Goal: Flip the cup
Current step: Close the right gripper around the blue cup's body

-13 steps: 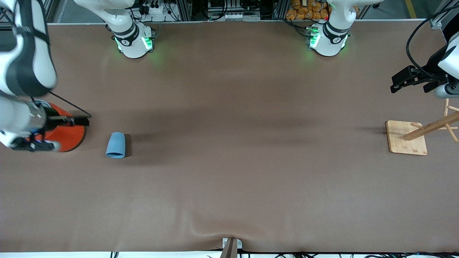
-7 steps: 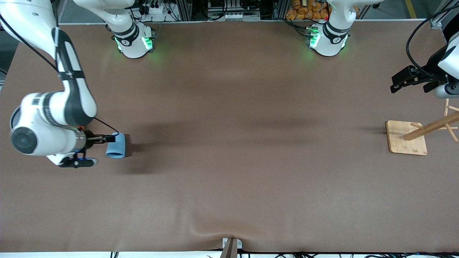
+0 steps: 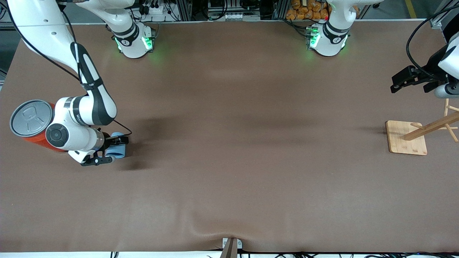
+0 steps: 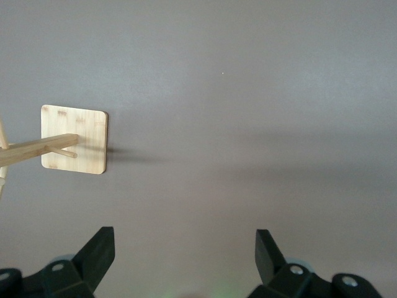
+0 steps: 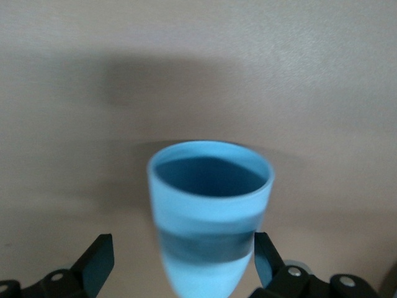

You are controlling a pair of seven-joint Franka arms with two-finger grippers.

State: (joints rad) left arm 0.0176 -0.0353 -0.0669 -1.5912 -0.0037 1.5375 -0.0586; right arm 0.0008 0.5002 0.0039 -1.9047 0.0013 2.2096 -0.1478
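Note:
The light-blue cup point(image 3: 118, 153) lies on its side on the brown table toward the right arm's end, with its mouth turned toward the front camera. My right gripper point(image 3: 114, 149) is down at the cup, open, one finger on each side of its narrow base end. In the right wrist view the cup point(image 5: 211, 211) fills the space between the dark fingers point(image 5: 99, 261), and its open mouth points away from the wrist. The right gripper point(image 5: 184, 256) has not closed on it. My left gripper point(image 3: 410, 86) waits open over the table's other end, holding nothing point(image 4: 184, 248).
A big orange can with a grey lid point(image 3: 27, 118) stands just beside the right arm's wrist, closer to the table's end. A wooden peg stand on a square base point(image 3: 407, 138) point(image 4: 74, 139) stands near the left gripper.
The right arm has swung from over the orange can to the cup and come down, so its open fingers now flank the cup. The can's lid is uncovered. The left arm has not moved.

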